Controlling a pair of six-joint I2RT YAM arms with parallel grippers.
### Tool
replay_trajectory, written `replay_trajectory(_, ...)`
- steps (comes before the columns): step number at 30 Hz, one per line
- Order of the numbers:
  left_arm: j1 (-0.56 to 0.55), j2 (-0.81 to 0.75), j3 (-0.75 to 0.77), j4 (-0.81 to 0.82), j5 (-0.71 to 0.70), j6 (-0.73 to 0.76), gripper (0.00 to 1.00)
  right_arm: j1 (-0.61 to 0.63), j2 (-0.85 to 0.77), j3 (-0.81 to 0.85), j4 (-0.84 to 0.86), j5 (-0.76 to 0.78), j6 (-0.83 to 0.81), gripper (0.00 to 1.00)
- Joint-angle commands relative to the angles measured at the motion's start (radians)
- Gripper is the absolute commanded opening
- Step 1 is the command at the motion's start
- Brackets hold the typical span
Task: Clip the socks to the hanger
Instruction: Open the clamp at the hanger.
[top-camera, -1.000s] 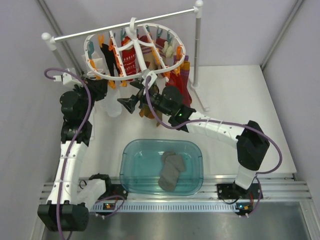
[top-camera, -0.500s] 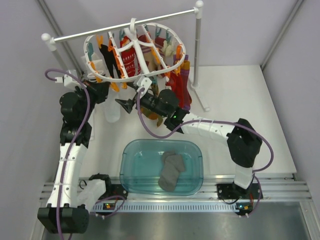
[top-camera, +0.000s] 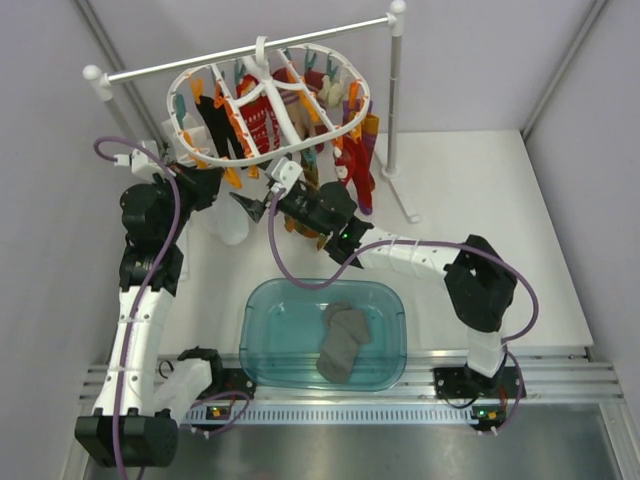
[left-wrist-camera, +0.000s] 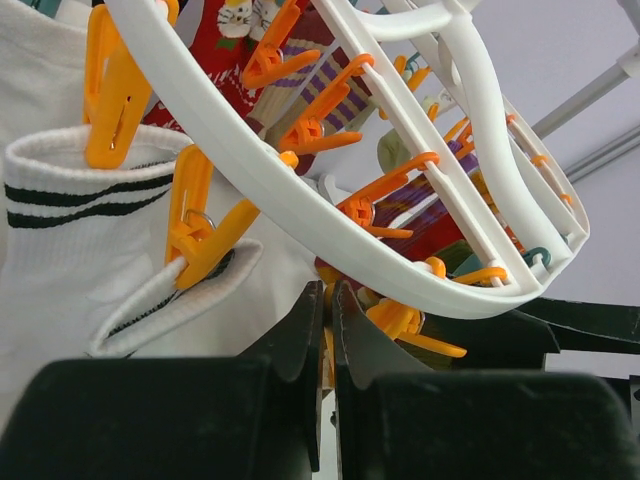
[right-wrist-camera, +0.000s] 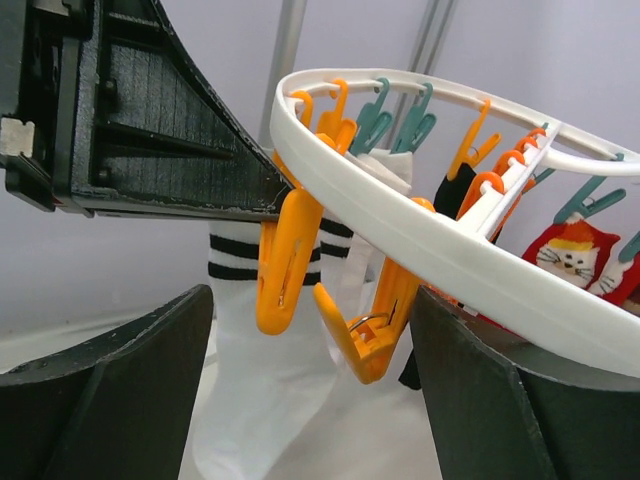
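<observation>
The socks (top-camera: 343, 342) lie together in a heap inside the teal basin (top-camera: 262, 330), which stands on the tabletop (top-camera: 470, 190) close to the bases of the arms. They are well apart from both pairs of jaws, and neither gripper touches them.

Both arms reach up to the hanger (right-wrist-camera: 450, 255), which hangs from the white rail stand (top-camera: 398, 90) at the far side. The left gripper (left-wrist-camera: 327, 300) has its jaws together. Their tips sit just below the white rim of the hanger, among the orange clips (right-wrist-camera: 285, 255). A thin bit of orange shows in the slit between the jaws, but we cannot tell if it is pinched there.

The right gripper (right-wrist-camera: 310, 300) has its jaws wide apart. Two orange clips hang from the rim in the space between them, and we see no contact with either finger. Behind these clips hangs a white sock with black stripes (right-wrist-camera: 250, 400), already clipped. Red and dark socks also hang from the hanger.
</observation>
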Motion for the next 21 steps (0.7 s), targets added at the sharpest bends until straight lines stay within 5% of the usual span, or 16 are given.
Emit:
replay_trajectory(1,0.004,-0.023,0.035,-0.017,0.033,0.012,0.00,0.011,0.012,0.029,0.091,0.017,-0.039,0.78)
replay_trajectory(11,0.004,-0.013,0.046,-0.033,0.079,0.035,0.00,0.008,0.036,0.033,0.102,0.020,-0.079,0.77)
replay_trajectory(18,0.006,-0.008,0.045,-0.044,0.079,0.029,0.00,0.008,0.038,0.047,0.082,-0.068,-0.035,0.55)
replay_trajectory(21,0.004,-0.014,0.042,-0.042,0.077,0.027,0.00,0.009,0.033,0.040,0.068,-0.088,-0.010,0.54)
